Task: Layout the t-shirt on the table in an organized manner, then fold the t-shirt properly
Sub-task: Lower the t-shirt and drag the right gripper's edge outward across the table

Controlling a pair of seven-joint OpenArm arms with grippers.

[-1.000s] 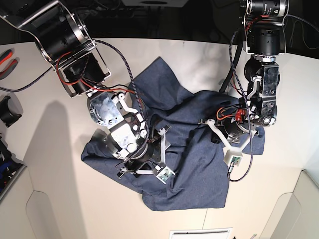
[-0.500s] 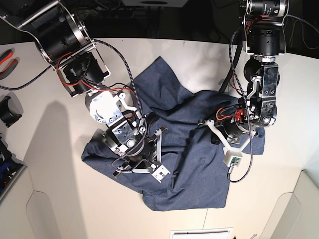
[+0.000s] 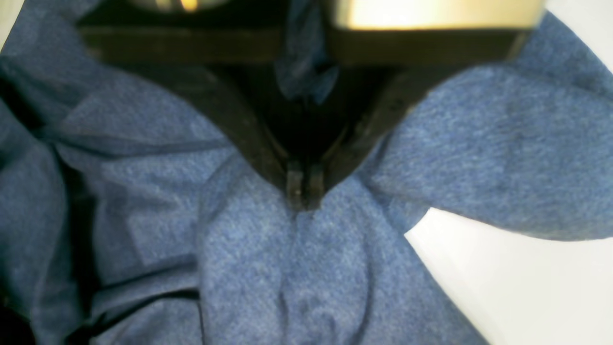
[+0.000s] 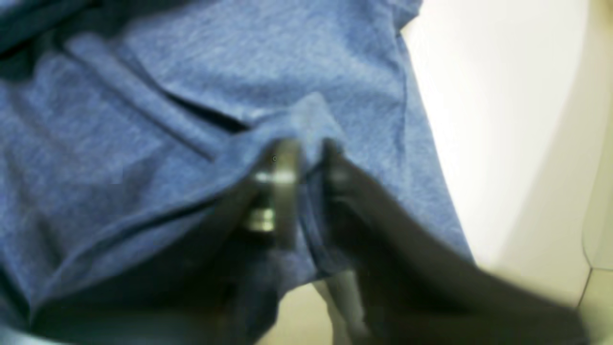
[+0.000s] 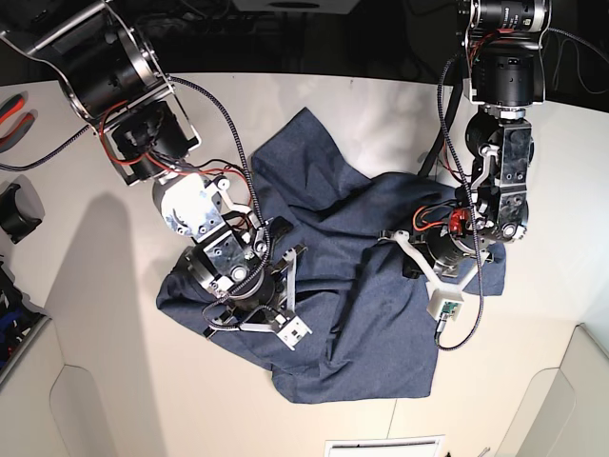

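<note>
The slate-blue t-shirt (image 5: pixel 366 319) lies crumpled and wrinkled in the middle of the white table (image 5: pixel 114 314); no lettering shows. My right gripper (image 5: pixel 262 290) presses down on the shirt's left part. In the right wrist view its two dark fingers (image 4: pixel 282 163) stand close together with a raised fold of the t-shirt (image 4: pixel 143 96) pinched between them, near the cloth's edge and bare table (image 4: pixel 479 96). My left gripper (image 5: pixel 452 252) sits on the shirt's right edge. The left wrist view shows the left gripper (image 3: pixel 302 191) shut on the t-shirt (image 3: pixel 479 143), with its fingertips together.
Raised white corner panels stand at the near left (image 5: pixel 57 400) and near right (image 5: pixel 580 390). A red-handled tool (image 5: pixel 11 112) and a black object (image 5: pixel 14 214) lie at the left edge. Cables hang along both arms. Bare table (image 3: pixel 527 287) shows beside the left gripper.
My right arm has shifted left and toward the table's near side over the shirt, and its fingers have closed around a fold. The left arm and its grip have not moved.
</note>
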